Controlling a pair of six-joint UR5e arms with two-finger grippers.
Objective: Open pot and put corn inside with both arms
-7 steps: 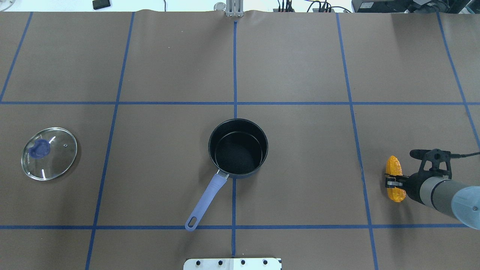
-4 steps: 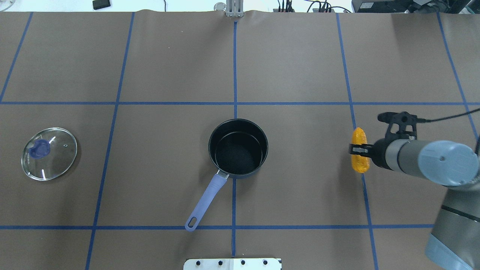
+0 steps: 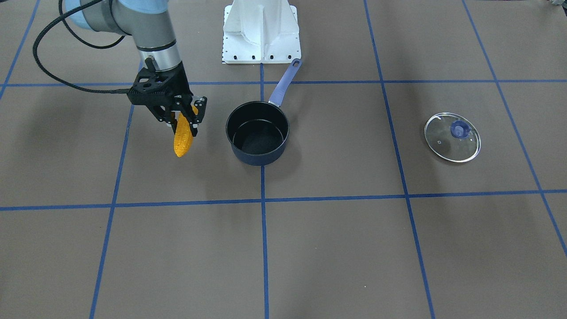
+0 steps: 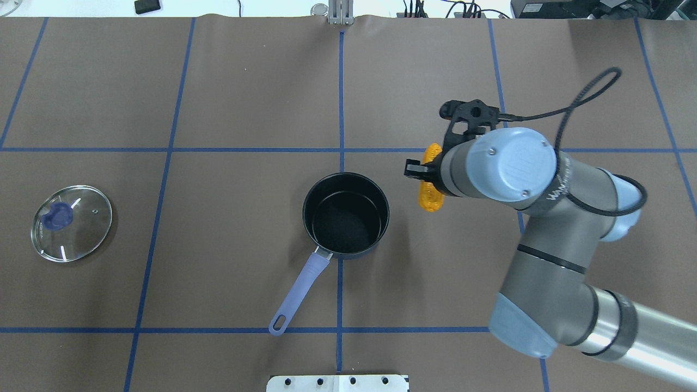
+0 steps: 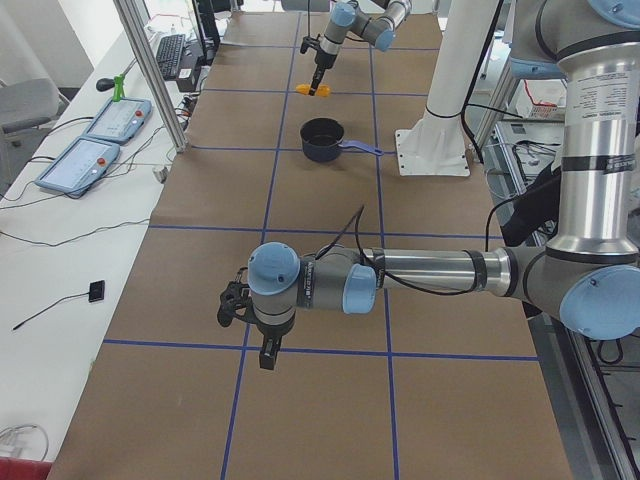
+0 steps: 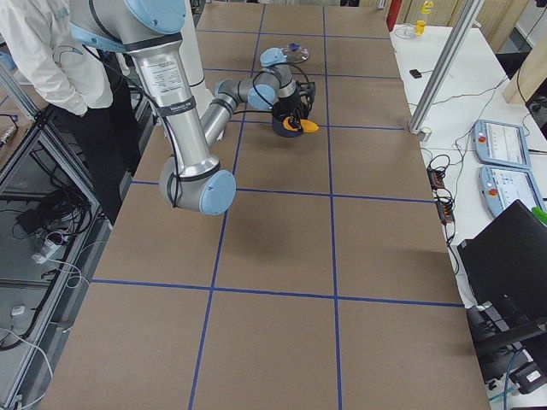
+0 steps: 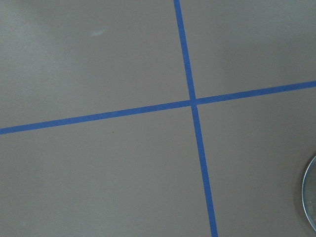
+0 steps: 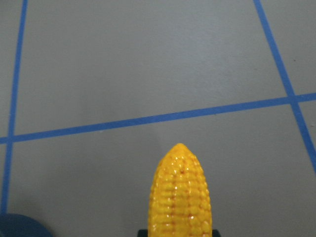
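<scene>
The open navy pot stands mid-table with nothing in it, its periwinkle handle pointing toward the robot; it also shows in the front view. My right gripper is shut on the orange-yellow corn and holds it in the air just right of the pot's rim. In the front view the gripper holds the corn hanging tip down. The corn's tip fills the bottom of the right wrist view. My left gripper shows only in the exterior left view, over bare table; I cannot tell its state.
The round glass lid with a blue knob lies flat at the table's far left, well apart from the pot; its edge shows in the left wrist view. The white base pedestal stands behind the pot handle. Blue tape lines grid the brown table.
My right arm has swung left from the table's right edge, carrying the corn to just beside the pot. The pot and the lid have not moved.
</scene>
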